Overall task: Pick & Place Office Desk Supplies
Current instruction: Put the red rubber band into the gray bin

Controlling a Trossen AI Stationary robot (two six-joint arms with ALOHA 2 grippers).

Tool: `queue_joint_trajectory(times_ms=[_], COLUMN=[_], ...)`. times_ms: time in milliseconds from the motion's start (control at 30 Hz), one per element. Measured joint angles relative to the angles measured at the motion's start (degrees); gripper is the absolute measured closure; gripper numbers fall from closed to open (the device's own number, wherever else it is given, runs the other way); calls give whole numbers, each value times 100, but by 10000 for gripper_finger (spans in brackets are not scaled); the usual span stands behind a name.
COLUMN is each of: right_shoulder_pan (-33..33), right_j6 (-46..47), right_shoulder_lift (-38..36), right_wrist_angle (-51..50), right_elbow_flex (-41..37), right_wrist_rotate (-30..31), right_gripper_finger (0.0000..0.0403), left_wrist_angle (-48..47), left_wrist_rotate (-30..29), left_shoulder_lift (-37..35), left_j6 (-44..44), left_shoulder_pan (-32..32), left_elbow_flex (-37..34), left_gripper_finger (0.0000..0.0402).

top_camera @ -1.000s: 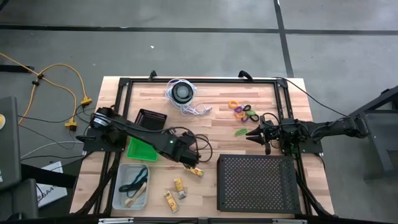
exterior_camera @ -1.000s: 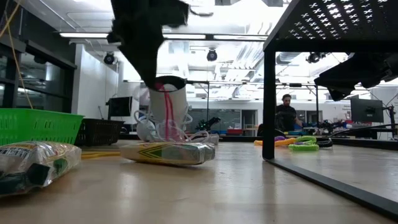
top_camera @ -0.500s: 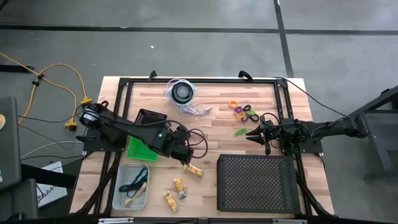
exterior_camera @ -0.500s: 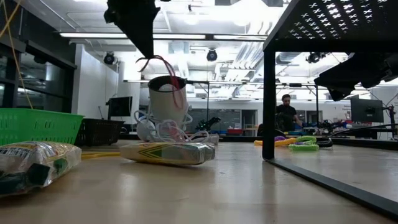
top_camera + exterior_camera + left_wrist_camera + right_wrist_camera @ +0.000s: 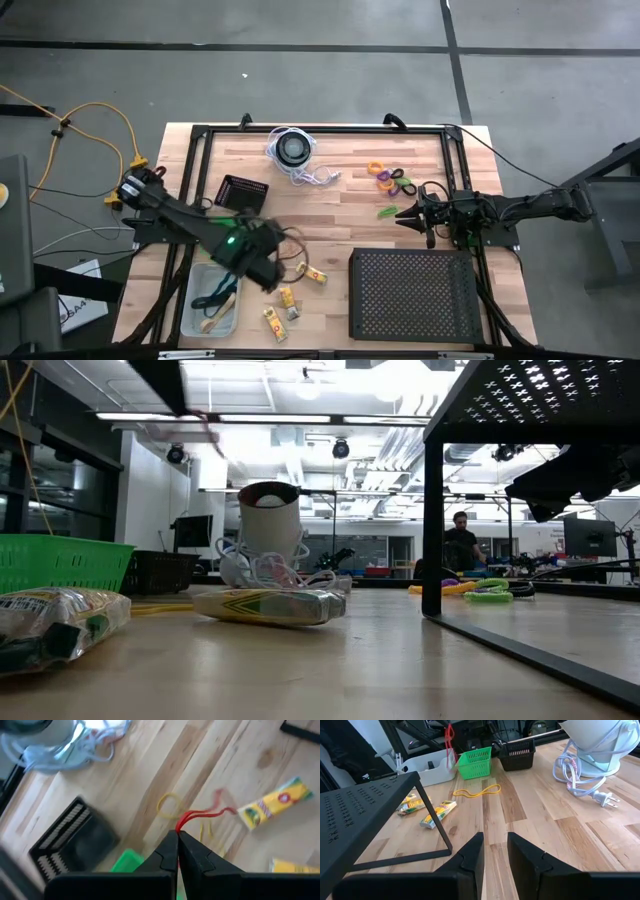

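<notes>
One red rubber band (image 5: 205,814) is on the move, pinched in the left hand (image 5: 177,840), whose fingers are clamped together on it so the loop trails out ahead over the wood. A second ago that hand was down by the yellow crayon packet (image 5: 314,274) in the middle of the table (image 5: 340,215); since then it has lifted and swung back toward the clear plastic bin (image 5: 212,299) at the near-left corner, and now hangs at that bin's inner edge. From across the table, the right wrist view catches the band dangling red (image 5: 449,733) above the bin and the green basket (image 5: 475,762). So the pick looks done and the carry nearly so; a drop into the bin seems next, though the band is not yet released. The yellow rubber band (image 5: 169,805) lies loose on the wood, and more packets (image 5: 281,306) wait beside the bin. The right hand (image 5: 408,214) hasn't budged, parked near the coloured rings (image 5: 391,178), fingers a little apart and holding nothing.
</notes>
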Motion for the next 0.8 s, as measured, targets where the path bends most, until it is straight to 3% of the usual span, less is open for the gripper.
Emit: queue_joint_trajectory(times_ms=[333,800], right_shoulder_pan=[0,-2], right_j6=[0,0], right_shoulder_lift=[0,0], right_wrist_angle=[0,0], right_elbow_flex=[1,-1], right_wrist_rotate=[0,0], right_gripper_finger=[330,330], left_wrist_angle=[-1151,-1131], left_wrist_rotate=[289,966], left_shoulder_lift=[-274,-437], left_j6=[-1843,-2258], left_shoulder_pan=[-1456,-3162], left_elbow_flex=[0,-2], left_gripper_finger=[401,401])
